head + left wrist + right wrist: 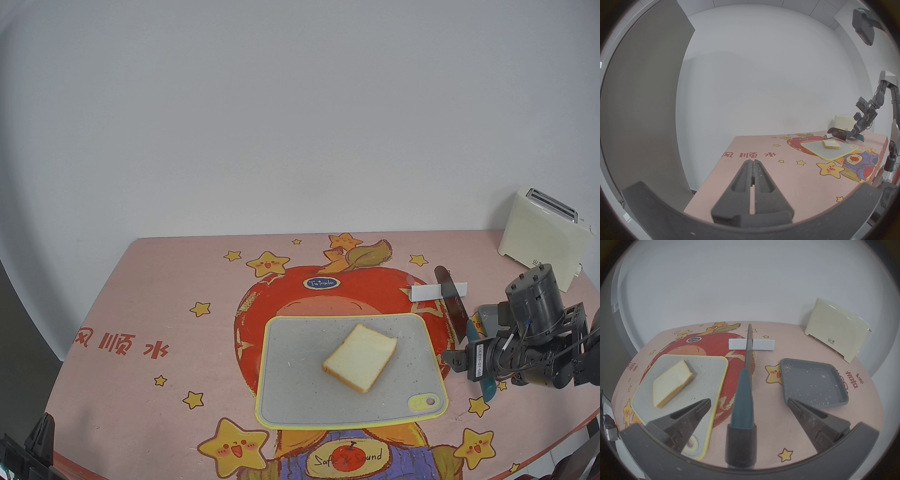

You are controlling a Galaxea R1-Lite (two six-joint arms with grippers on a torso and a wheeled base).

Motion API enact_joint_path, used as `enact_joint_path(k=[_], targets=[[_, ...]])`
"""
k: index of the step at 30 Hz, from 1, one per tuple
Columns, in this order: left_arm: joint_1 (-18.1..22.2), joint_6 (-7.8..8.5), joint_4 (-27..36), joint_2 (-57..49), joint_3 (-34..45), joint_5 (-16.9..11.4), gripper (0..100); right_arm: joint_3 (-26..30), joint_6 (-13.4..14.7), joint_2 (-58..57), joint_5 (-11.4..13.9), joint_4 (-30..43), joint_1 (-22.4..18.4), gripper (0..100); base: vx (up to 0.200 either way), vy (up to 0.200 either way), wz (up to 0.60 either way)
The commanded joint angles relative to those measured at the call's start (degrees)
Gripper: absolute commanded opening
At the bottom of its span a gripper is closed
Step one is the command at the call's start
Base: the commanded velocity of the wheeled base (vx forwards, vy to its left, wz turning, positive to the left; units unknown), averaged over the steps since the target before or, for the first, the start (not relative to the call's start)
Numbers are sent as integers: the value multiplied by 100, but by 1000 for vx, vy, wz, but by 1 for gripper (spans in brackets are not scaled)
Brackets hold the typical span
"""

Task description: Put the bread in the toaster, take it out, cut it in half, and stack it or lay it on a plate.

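Note:
A slice of bread lies flat on the grey, yellow-rimmed cutting board at mid-table. Right of the board lies a knife with a teal handle, its blade propped on a white strip. My right gripper is open, one finger on each side of the handle, not closed on it. A cream toaster stands at the back right. A grey square plate with crumbs sits between knife and toaster. My left gripper is shut on nothing, above the table's near left corner.
The pink printed table has open room on its left half. A white wall runs behind the table's far edge. The plate lies close to the knife's right side, and the board's right rim lies close to its left.

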Motion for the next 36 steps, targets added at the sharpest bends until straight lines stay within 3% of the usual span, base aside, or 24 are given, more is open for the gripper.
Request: enact_joint_path(k=[1,4,11,15,36], targets=[[0,2,0,0,92,0,0,-14,1,67,-25,-2,23,100,0,0,0],[0,2,0,0,92,0,0,-23,1,58,-156,-2,75,100,0,0,0],[0,2,0,0,92,0,0,-40,-17,76,-200,7,102,100,0,0,0],[0,2,0,0,92,0,0,-23,-219,76,-323,-2,110,100,0,0,0],[0,2,0,9,92,0,0,-75,-210,269,-455,-46,348,100,0,0,0]])
